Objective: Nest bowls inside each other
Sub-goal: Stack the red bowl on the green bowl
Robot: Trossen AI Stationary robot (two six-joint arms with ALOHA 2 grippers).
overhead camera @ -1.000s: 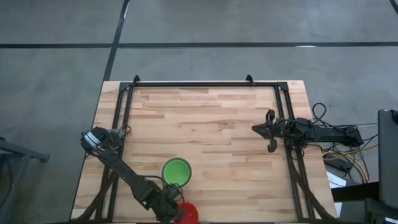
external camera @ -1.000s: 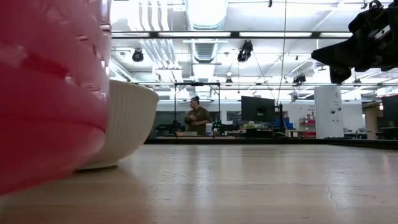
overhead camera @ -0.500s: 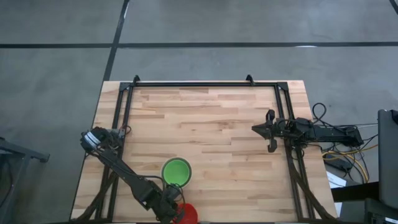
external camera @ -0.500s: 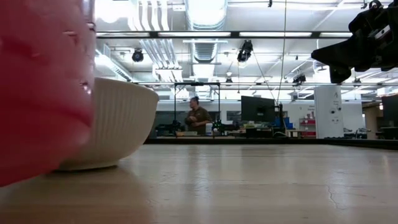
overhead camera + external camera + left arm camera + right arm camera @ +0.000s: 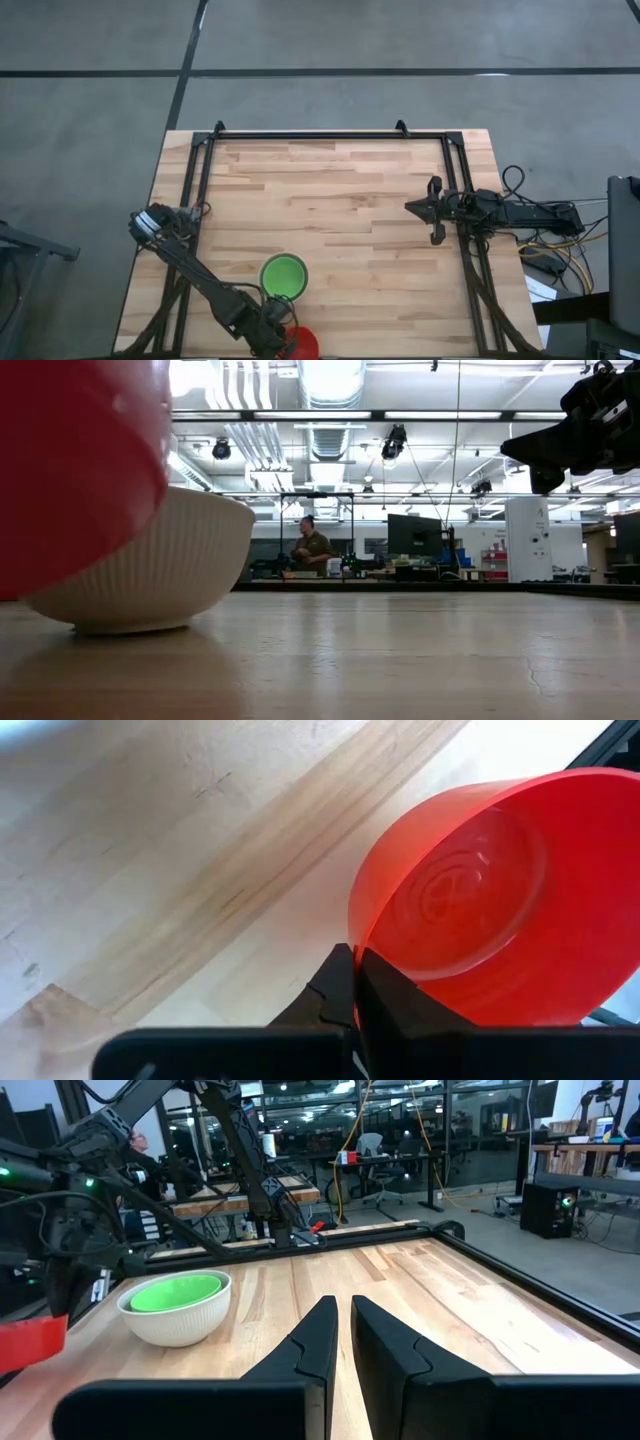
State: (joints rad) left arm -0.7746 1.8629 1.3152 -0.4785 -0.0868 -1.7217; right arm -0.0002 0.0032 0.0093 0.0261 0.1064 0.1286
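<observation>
A red bowl hangs at the table's near edge with my left gripper shut on it. It fills the left of the low view and shows at the edge of the right wrist view. Just beyond it a ribbed white bowl stands on its foot on the table, with a green bowl nested inside it. My right gripper waits slightly open and level over the table's right side, touching nothing. My left gripper pinches the red bowl's rim, one finger inside the bowl and one outside. The fingers slant down at it from the table's left. The bowl hangs tilted, its hollow turned toward the wrist camera, and its underside is off the table in the low view.
Black frame rails run along the table's left, far and right sides. Bare wood lies between the bowls and the right arm. Cables trail off the right edge. A person stands far off in the room.
The red bowl has come up off the table in my left gripper's hold. In the low view its lower edge has risen and uncovered the white bowl's foot behind it. The white and green bowls have stayed put.
</observation>
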